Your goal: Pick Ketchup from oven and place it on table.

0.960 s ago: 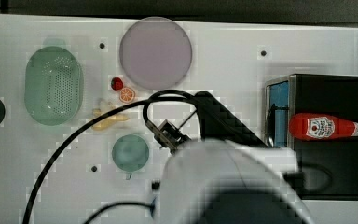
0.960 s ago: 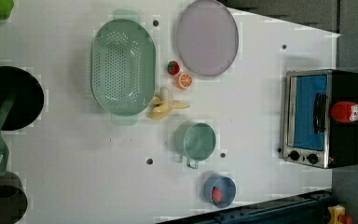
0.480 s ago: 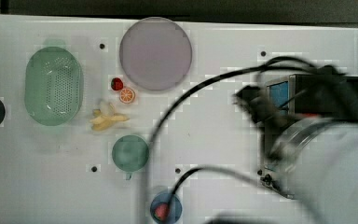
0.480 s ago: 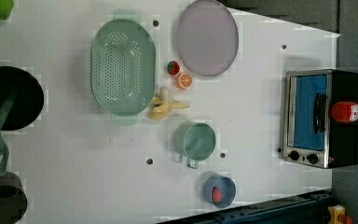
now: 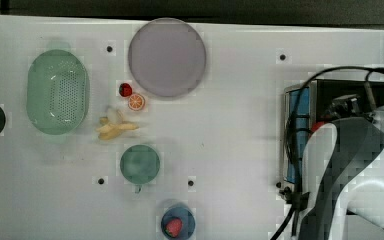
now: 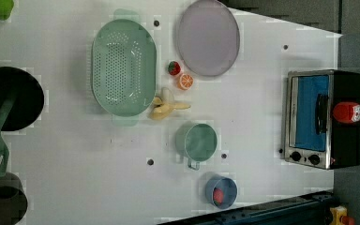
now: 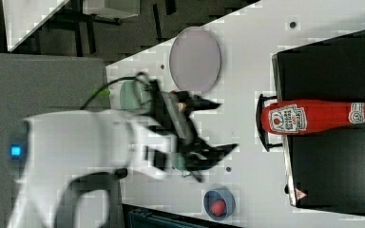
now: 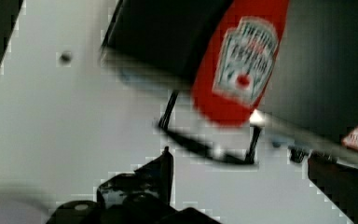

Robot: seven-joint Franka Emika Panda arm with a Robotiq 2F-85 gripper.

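- Ketchup (image 7: 321, 118): red squeeze bottle, white cap, white-and-red label. Lies on its side on the oven's black top, cap toward the right view's right, base overhanging the front edge above the door handle. Seen in the left view (image 6: 351, 113) on the oven top and close up in the wrist view (image 8: 242, 60); a red sliver shows beside the arm in the top view (image 5: 318, 126).
- Oven (image 6: 323, 119): boxy, black, silver front frame, blue-tinted glass door, dark handle, two black knobs. Door shut. Stands at the left view's right end of the bench.
- Bench (image 6: 243, 122): flat, white, a few small dark screw holes.
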